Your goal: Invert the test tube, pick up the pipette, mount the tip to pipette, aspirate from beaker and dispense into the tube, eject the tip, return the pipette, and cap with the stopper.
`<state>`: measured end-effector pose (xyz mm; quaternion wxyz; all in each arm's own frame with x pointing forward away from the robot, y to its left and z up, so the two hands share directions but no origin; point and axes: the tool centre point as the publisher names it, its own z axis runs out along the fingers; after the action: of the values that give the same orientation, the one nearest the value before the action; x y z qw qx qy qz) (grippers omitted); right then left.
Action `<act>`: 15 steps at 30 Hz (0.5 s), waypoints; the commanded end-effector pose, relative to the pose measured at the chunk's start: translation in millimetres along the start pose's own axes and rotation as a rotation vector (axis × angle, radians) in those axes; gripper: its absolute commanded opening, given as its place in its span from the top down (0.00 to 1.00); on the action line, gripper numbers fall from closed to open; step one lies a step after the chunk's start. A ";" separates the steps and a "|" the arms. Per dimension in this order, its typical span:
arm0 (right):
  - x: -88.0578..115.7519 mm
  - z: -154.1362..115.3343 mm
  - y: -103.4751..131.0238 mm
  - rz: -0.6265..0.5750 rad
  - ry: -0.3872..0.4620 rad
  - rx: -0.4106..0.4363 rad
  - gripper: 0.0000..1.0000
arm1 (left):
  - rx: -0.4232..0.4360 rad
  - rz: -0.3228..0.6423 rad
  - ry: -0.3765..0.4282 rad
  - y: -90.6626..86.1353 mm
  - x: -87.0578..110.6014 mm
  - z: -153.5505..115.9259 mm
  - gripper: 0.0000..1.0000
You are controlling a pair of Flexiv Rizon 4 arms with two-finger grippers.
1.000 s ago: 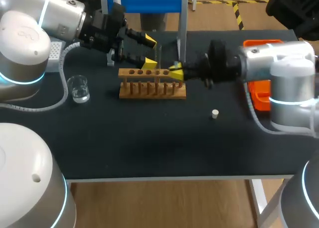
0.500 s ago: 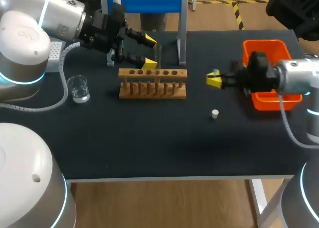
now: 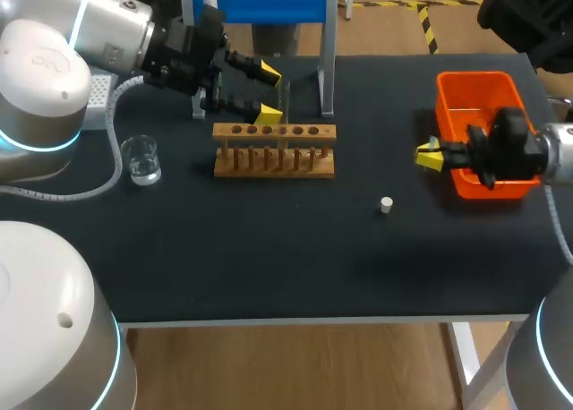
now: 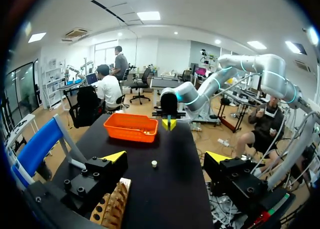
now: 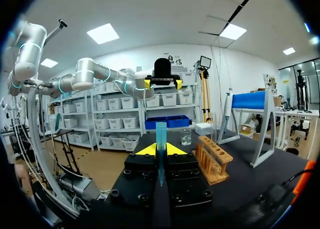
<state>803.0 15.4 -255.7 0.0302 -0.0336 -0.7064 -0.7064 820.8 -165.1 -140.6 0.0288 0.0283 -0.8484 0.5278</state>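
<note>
My right gripper [image 3: 430, 155] hovers beside the orange bin [image 3: 479, 115], shut on a slim blue-tinted pipette tip [image 5: 161, 139] that sticks out between its fingers. The wooden rack [image 3: 274, 149] stands mid-table with a clear tube [image 3: 285, 98] upright in it. My left gripper [image 3: 269, 92] is open just behind the rack's left half, holding nothing. The pipette [image 5: 227, 109] hangs on the blue stand [image 3: 269, 3]. A glass beaker [image 3: 141, 159] sits left of the rack. The small white stopper [image 3: 386, 204] lies on the mat between rack and bin.
A white tip box [image 3: 97, 97] sits at the far left under my left arm. The stand's grey post [image 3: 329, 61] rises right behind the rack. The black table's front half holds only the stopper.
My right gripper drew back from the rack's right end and travelled right to the orange bin, still shut on the pipette tip. The left arm stayed put.
</note>
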 end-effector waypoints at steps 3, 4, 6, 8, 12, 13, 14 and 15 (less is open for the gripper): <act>3.3 -10.5 -2.0 0.001 -0.007 -0.007 1.00 | 0.001 0.000 -0.002 0.2 0.5 0.6 0.00; 3.3 -11.1 -2.1 0.002 -0.009 -0.008 1.00 | 0.001 0.000 -0.002 0.2 0.5 0.6 0.00; 3.4 -11.5 -2.2 0.002 -0.012 -0.007 1.00 | 0.001 0.000 -0.002 0.2 0.5 0.6 0.00; 3.4 -11.5 -2.2 0.002 -0.012 -0.007 1.00 | 0.001 0.000 -0.002 0.2 0.5 0.6 0.00; 3.4 -11.5 -2.2 0.002 -0.012 -0.007 1.00 | 0.001 0.000 -0.002 0.2 0.5 0.6 0.00; 3.4 -11.5 -2.2 0.002 -0.012 -0.007 1.00 | 0.001 0.000 -0.002 0.2 0.5 0.6 0.00; 3.4 -11.5 -2.2 0.002 -0.012 -0.007 1.00 | 0.001 0.000 -0.002 0.2 0.5 0.6 0.00; 3.4 -11.5 -2.2 0.002 -0.012 -0.007 1.00 | 0.001 0.000 -0.002 0.2 0.5 0.6 0.00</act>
<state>800.6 5.0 -258.2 0.0274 -0.0387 -0.7039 -0.7087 820.8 -165.1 -140.6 0.0288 0.0282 -0.8484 0.5278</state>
